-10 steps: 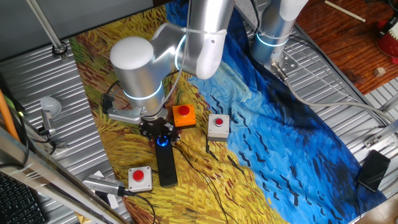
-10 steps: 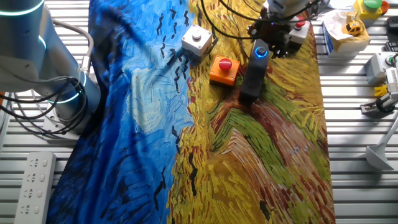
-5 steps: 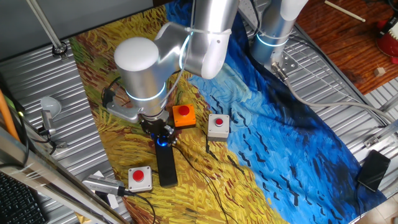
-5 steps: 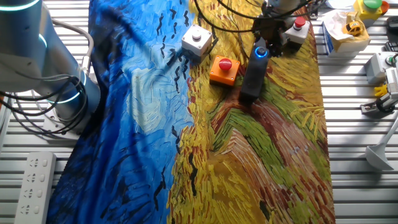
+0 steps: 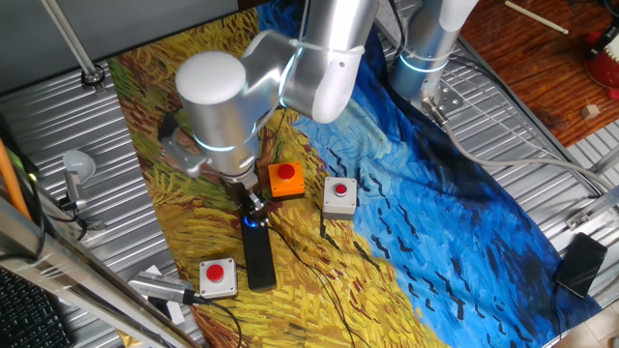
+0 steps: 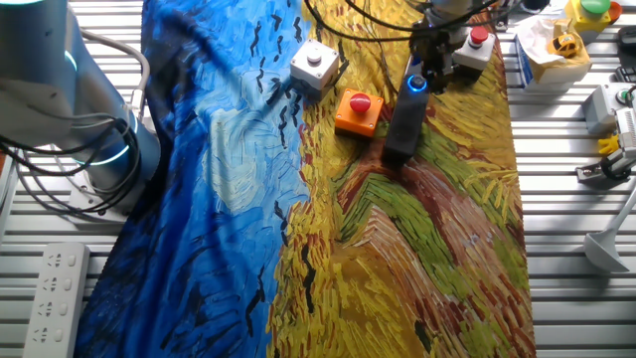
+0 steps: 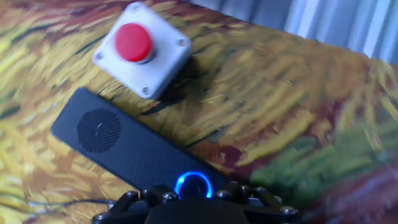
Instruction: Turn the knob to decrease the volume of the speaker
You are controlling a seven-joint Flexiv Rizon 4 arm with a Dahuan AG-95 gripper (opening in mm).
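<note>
In the hand view, the claw (image 7: 193, 208) sits at six o'clock, right at the bottom edge, its dark knuckles crowding the knob (image 7: 193, 185) with its glowing blue ring. Whether the claw is clenched on the knob or merely closed in around it, I cannot tell; its tips are cut off by the frame. The speaker (image 7: 134, 149) runs from the knob toward ten o'clock, its round grille showing near the far end. Beside the speaker's long side, at about eleven o'clock, stands a white box with a red button (image 7: 142, 49), close to the bar but apart from it.

From one fixed view, the claw (image 5: 250, 208) hangs over the upper end of the speaker (image 5: 258, 257), blue light (image 5: 253, 220) shining just beneath it. An orange box with a red button (image 5: 285, 180) lies just beside at two o'clock, a grey box with a red button (image 5: 338, 194) farther toward three. Everything rests on a painted yellow-and-blue cloth (image 5: 455, 222) spread over the bench (image 5: 145, 208).

From the other fixed view, the knob (image 6: 416, 84) glows below the claw (image 6: 429, 55).
</note>
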